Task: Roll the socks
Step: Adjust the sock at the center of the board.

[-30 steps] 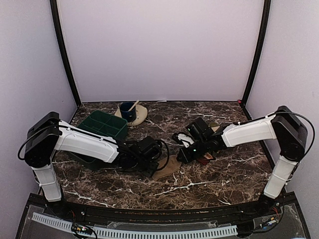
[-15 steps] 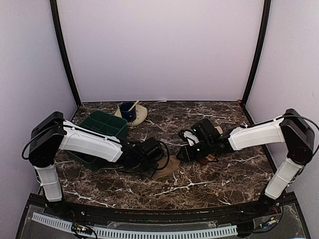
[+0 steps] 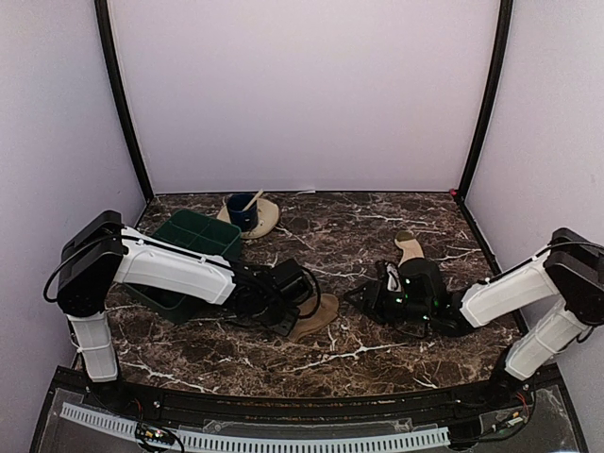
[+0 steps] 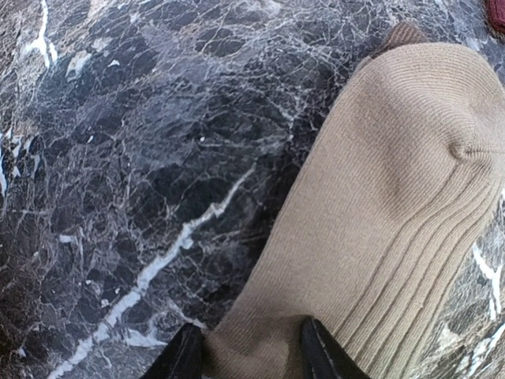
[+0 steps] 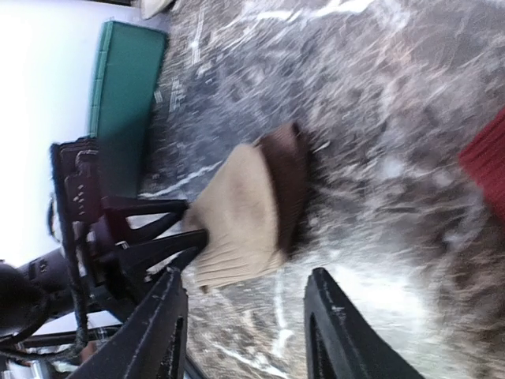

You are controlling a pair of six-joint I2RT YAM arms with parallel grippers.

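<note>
Pinch ribbed cuff of tan sock [image 4: 379, 197] firmly w/ L gripper [image 4: 252, 355], jaws still apart around it. Sock flat near centre of marble table [image 3: 396, 359], brown toe toward 2 o'clock. Bring R gripper [image 5: 247, 275], jaws apart & empty, in from 3 o'clock. Probably best: lay striped sock [image 5: 485, 158] (red edge, tan part & dark end showing) on top, then roll tight toe-to-cuff w/o dragging.
</note>
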